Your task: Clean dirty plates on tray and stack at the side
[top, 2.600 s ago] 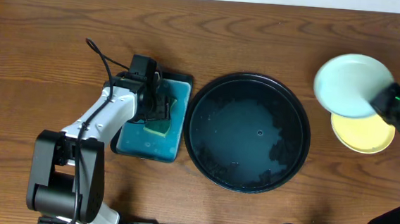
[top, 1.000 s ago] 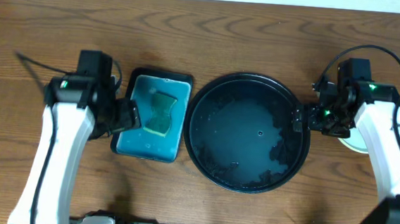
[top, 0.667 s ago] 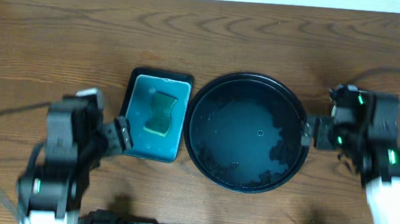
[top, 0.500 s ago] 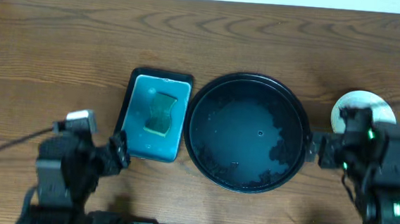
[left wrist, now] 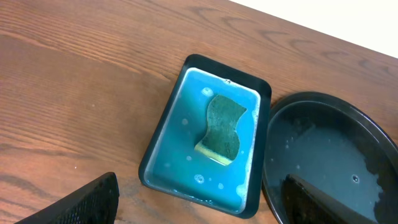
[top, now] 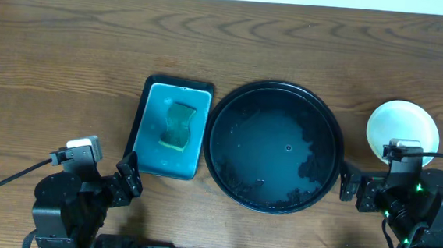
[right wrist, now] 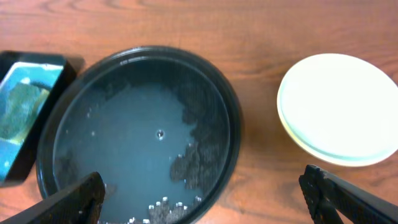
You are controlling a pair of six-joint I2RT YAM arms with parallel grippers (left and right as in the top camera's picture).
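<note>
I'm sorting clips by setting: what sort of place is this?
Likely a lab bench staged for dishwashing: a wooden table, a wet black tray, a sponge in a teal tray, and stacked plates beside.

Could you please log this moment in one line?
tray: wet, no plates | plates: stacked right of tray | sponge: in teal tray | left tool, right tool: open, empty

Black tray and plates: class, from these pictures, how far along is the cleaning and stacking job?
Done: the black tray holds only water, and the plates sit stacked on the table to its right, a pale one on top. The sponge lies in the teal tray. In hand: nothing; both the left gripper and right gripper are open and empty. Left: seemingly nothing.
</note>
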